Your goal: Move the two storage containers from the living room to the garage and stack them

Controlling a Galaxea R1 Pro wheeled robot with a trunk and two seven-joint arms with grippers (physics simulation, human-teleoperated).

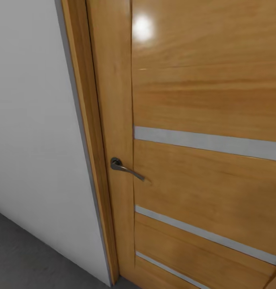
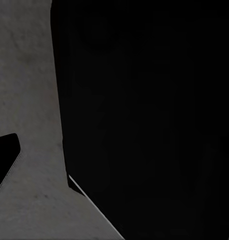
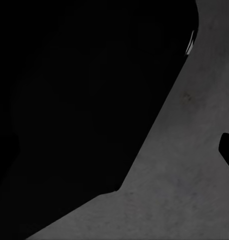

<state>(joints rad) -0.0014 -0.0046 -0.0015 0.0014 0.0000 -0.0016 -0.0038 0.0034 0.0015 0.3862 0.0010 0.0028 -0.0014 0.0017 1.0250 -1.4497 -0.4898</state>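
Head view: orange door (image 1: pixel 206 100) with pale slits, shut; handle (image 1: pixel 125 168) at centre; white wall (image 1: pixel 33 120) at 9 o'clock; grey floor (image 1: pixel 17 257) at 7 o'clock; containers' position and tool state cannot be told.

Both wrist cameras face dark robot body (image 2: pixel 144 110); gripper state perhaps indiscernible.

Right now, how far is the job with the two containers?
Done: nothing can be confirmed. In hand: the head view faces the orange-wood door, closed, lever handle, beside a white wall; grey concrete floor lies below. Left: the carrying, placing and stacking cannot be judged from here.
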